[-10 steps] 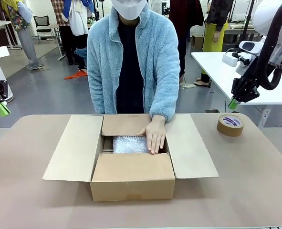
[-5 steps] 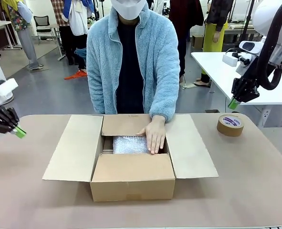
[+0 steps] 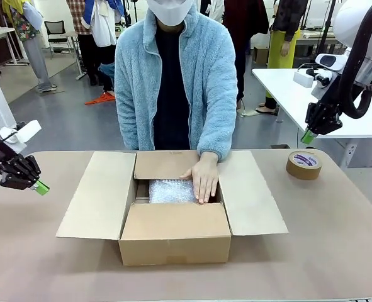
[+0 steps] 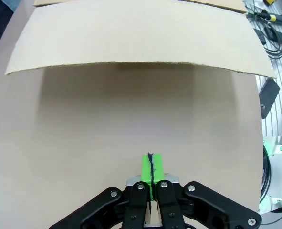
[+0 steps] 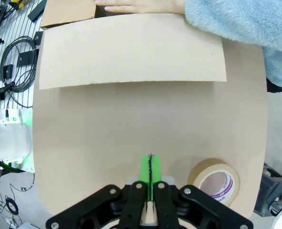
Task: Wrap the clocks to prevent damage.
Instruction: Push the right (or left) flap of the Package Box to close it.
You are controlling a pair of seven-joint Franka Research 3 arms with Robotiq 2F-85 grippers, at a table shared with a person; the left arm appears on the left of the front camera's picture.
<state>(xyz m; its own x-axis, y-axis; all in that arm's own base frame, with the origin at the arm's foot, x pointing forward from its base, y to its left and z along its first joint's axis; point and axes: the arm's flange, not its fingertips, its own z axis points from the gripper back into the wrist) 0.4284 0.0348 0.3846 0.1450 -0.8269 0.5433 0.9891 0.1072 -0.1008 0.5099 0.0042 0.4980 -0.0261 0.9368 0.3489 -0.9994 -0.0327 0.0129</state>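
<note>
Cardboard box [image 3: 175, 248] is being kept open at the middle of the table [image 3: 324, 239], its side flaps being spread flat, one to the left [image 3: 97, 194] and one to the right [image 3: 252, 192], while the near flap is lying over the near part of the opening. Inside, at the far half, a bundle in bubble wrap [image 3: 170, 190] is being pressed down by the person's hand [image 3: 204, 178], the palm lying flat on its right part (whether a clock is inside the wrap cannot be told).

Beside the box, near the table's far right corner, a roll of brown tape [image 3: 303, 165] is lying flat, well apart from the right flap. The person's arm and light blue sleeve [image 3: 220, 126] are being held over the far side of the box, so the way to the bundle from there is being blocked.

The left gripper [image 3: 41, 187] is being held low over the table's left edge, its green pads pressed together on nothing, the tips pointing at the left flap. The right gripper [image 3: 307, 136] is being held high above the tape roll, its pads likewise pressed together and empty. Bare tabletop is lying open between each gripper and the flap edge facing it, and along the near edge in front of the box.
</note>
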